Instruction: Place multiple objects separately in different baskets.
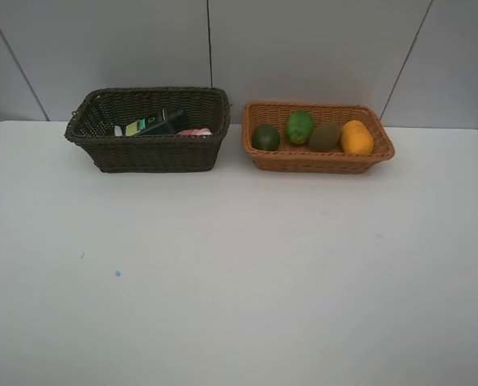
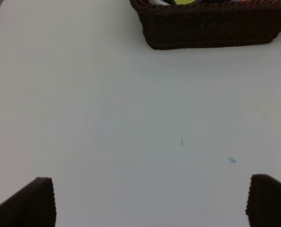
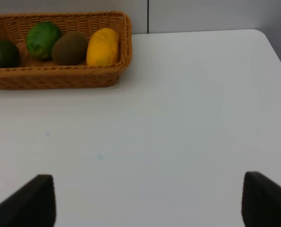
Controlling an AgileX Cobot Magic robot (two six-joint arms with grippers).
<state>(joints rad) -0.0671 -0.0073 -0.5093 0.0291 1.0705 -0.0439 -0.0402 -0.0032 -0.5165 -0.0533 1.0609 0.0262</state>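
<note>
A plain white table [image 1: 239, 281] fills the exterior high view, backed by a grey panelled wall [image 1: 303, 48] with thin dark seams. A small blue speck [image 1: 117, 273] marks the tabletop at about 8 o'clock from centre.

Both baskets stand at the far edge, near 12 o'clock. The deep dark brown wicker basket [image 1: 150, 153] sits toward 11 o'clock and holds a dark green bottle with a yellow-green label [image 1: 157, 123] and something pink [image 1: 195, 132] beside it; any other contents are too hidden to tell. Just beside it, apart, the shallow orange-tan wicker basket [image 1: 319, 161] sits toward 1 o'clock, with a dark green round fruit [image 1: 265, 137], a brighter green round fruit [image 1: 299, 127], a brown kiwi [image 1: 325, 137] and an orange mango [image 1: 356, 137] in a row.

The overhead view shows neither arm. Each wrist view shows its own gripper: the left gripper [image 2: 150, 201] has its dark ribbed fingertips [image 2: 36, 201] spread wide over bare table, holding nothing, with the dark basket's wall ahead. The right gripper [image 3: 147, 201] is likewise spread and empty, fingertips [image 3: 266, 198] far apart, and sees the four fruits.
</note>
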